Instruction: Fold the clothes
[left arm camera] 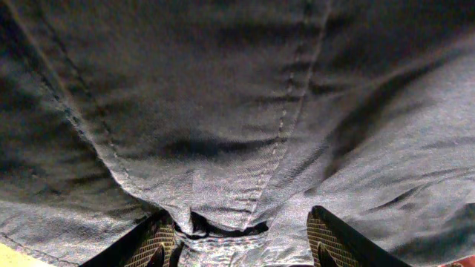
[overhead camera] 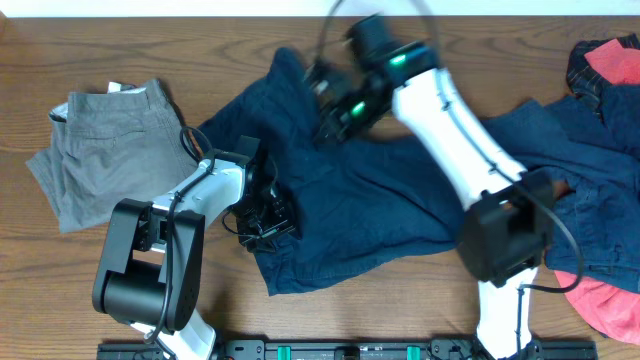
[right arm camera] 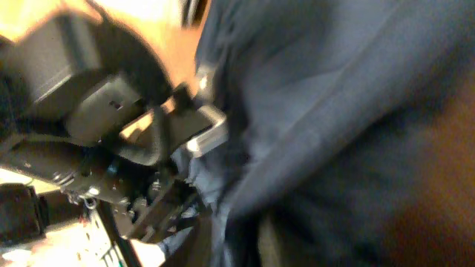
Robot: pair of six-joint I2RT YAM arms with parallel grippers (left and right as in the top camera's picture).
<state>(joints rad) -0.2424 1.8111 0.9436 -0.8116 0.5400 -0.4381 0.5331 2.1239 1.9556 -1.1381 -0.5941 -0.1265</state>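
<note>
Dark navy trousers lie spread across the middle of the table. My left gripper rests low on their left edge. In the left wrist view its fingers are open, with a seamed fold of the navy cloth lying between them. My right gripper is over the upper part of the trousers and is blurred. In the right wrist view its fingers look slightly open by a hanging fold of the navy cloth.
Folded grey shorts lie at the left. A heap of blue denim and red garments sits at the right, with a dark plaid and red piece at the far right corner. Brown wood table.
</note>
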